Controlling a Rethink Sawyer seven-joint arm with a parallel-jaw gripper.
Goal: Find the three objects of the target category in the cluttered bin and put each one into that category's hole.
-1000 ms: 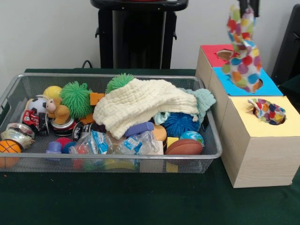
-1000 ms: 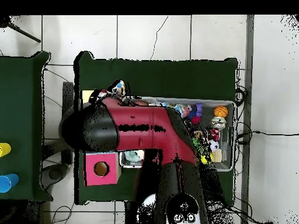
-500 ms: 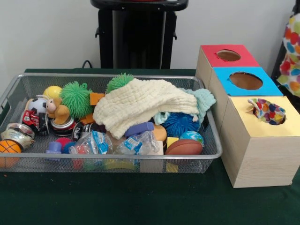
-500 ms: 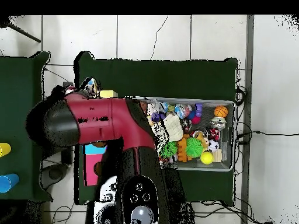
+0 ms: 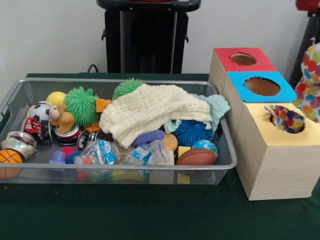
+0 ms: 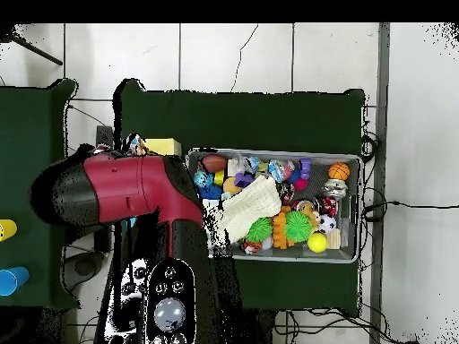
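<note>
A polka-dot cloth (image 5: 311, 82) hangs in the air at the right edge of the front view, beside the yellow-topped box (image 5: 260, 127). Overhead, it shows as a small patch (image 6: 134, 143) next to that box (image 6: 163, 145). It hangs free of any surface, so my gripper holds it; the gripper itself is hidden under the red arm (image 6: 134, 184). A second polka-dot cloth (image 5: 285, 119) is stuffed in the yellow box's hole. The wire bin (image 5: 30, 85) holds a cream cloth (image 5: 150, 111) draped over a mint cloth (image 5: 216, 106) and toys.
The blue-topped box (image 5: 285, 92) and the red-topped box (image 5: 222, 56) stand behind the yellow one, their holes open. The bin holds green spiky balls (image 5: 81, 104), a blue spiky ball (image 5: 192, 132), small sports balls, cans and blocks. The arm covers the boxes overhead.
The hanging polka-dot cloth has travelled from above the blue box out past the right side of the boxes and come down a little. The arm has swung off the bin.
</note>
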